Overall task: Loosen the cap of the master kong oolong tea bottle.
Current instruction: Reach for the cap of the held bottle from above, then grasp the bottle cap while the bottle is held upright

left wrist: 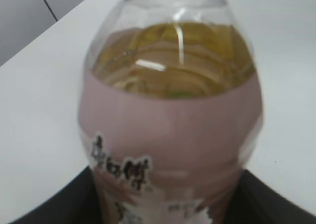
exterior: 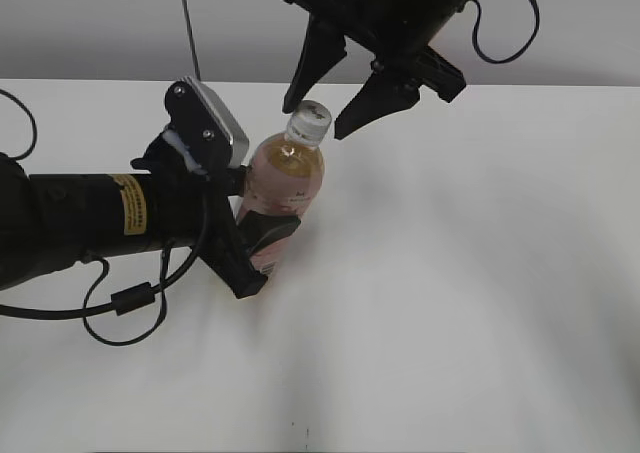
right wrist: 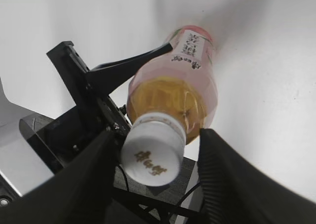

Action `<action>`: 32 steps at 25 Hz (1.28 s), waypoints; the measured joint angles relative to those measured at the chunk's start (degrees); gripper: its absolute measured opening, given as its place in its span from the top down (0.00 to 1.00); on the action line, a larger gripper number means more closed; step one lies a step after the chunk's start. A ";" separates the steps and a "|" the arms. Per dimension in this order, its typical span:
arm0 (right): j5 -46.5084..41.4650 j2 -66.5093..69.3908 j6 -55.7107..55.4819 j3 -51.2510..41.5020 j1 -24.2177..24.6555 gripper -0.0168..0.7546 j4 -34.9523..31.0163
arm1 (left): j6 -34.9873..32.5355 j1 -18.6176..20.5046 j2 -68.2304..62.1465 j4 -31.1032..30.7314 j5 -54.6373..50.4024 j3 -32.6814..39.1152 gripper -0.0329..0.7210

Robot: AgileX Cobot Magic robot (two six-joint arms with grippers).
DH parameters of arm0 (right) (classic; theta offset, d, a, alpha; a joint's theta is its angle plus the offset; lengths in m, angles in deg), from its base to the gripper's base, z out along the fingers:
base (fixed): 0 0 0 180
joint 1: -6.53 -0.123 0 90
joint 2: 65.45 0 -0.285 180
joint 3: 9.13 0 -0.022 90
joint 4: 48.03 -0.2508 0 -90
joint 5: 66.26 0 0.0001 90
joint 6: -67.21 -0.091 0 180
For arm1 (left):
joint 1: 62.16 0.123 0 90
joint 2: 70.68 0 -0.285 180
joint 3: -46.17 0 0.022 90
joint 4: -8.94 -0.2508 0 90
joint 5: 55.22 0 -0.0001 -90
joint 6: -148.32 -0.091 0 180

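The oolong tea bottle (exterior: 285,178) is held tilted over the white table, clear with amber tea and a pink label; it fills the left wrist view (left wrist: 170,130) and shows from above in the right wrist view (right wrist: 182,80). My left gripper (exterior: 262,235) is shut on the bottle's labelled body. The white cap (exterior: 309,120) with a small dark mark on top (right wrist: 151,154) is on the bottle's neck. My right gripper (exterior: 318,111) hangs open over the cap, one finger on each side (right wrist: 158,157), with a gap to the right finger.
The white table (exterior: 470,273) extends to the right and front of the bottle. The left arm's body and black cables (exterior: 120,298) lie at the left. A grey wall (exterior: 100,23) runs behind the table.
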 joint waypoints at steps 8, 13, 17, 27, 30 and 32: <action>0.18 0.32 0.90 0.00 -0.05 0.61 -0.59 | 0.00 0.00 0.00 0.00 0.00 0.00 0.44; 0.22 0.39 4.07 0.00 -0.11 0.61 -0.61 | -0.02 0.00 0.00 0.00 -0.05 0.00 0.44; 0.09 0.39 10.92 0.00 -0.11 0.61 -0.61 | -0.02 0.00 0.00 0.00 -0.05 0.00 0.44; -0.82 0.39 47.16 0.00 -0.11 0.61 -0.66 | -0.25 -0.06 0.00 -0.37 -0.16 0.00 0.44; -0.89 0.39 60.69 0.00 -0.11 0.61 -0.66 | -0.25 -0.06 0.00 -0.43 -0.31 0.00 0.44; -0.89 0.39 69.42 0.00 -0.11 0.61 -0.72 | -0.25 -0.06 0.00 -0.43 -0.31 0.00 0.44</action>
